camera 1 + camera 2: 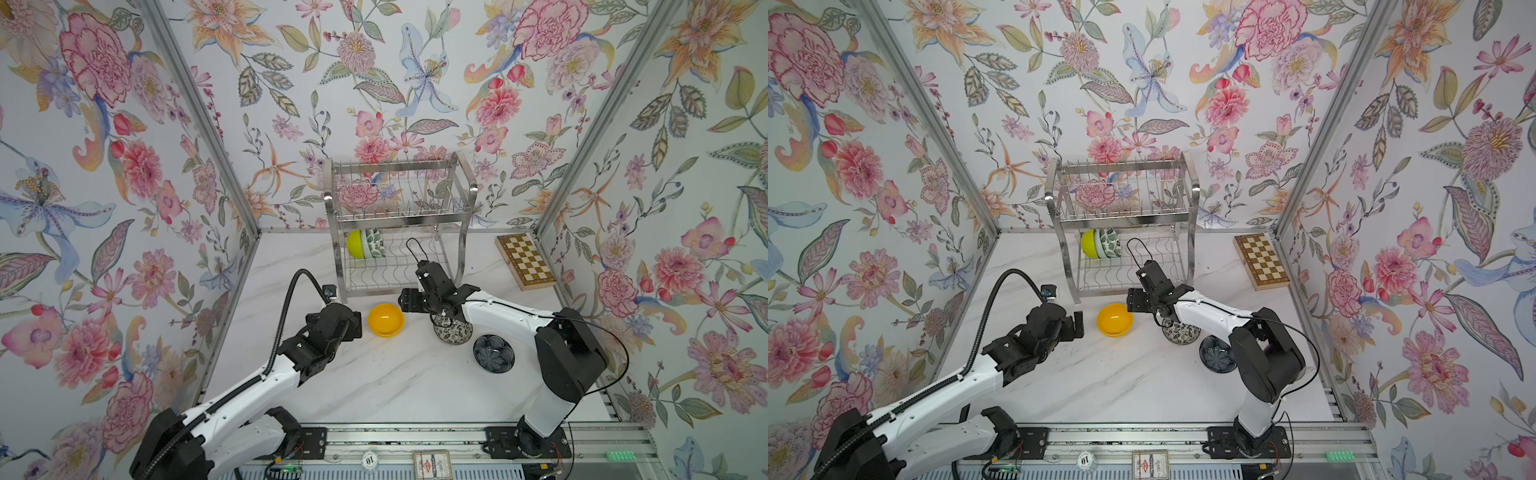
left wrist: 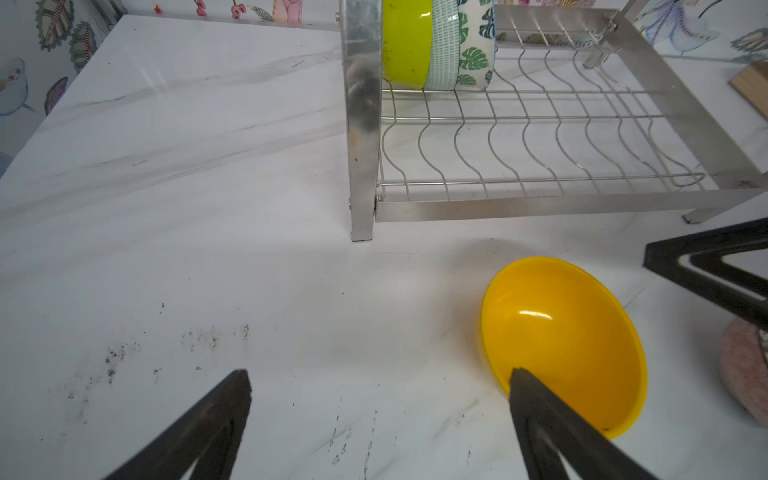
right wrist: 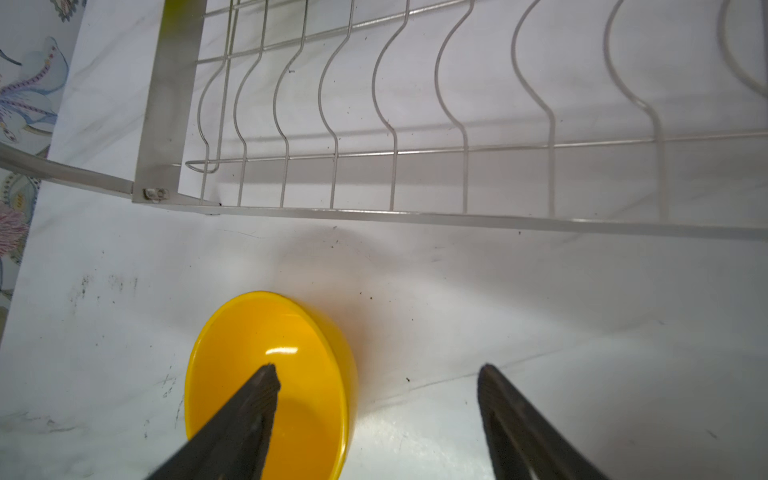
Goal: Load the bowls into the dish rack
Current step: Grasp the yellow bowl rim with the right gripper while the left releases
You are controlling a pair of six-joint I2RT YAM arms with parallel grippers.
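Orange-yellow bowl (image 1: 385,319) sits near the front edge of the dish rack (image 1: 399,216).

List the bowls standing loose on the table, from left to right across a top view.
In order: orange bowl → floral bowl → navy bowl.

Orange-yellow bowl (image 1: 385,319) looks glossy plastic; dish rack (image 2: 361,124), shiny steel wire; table (image 1: 395,382), smooth.
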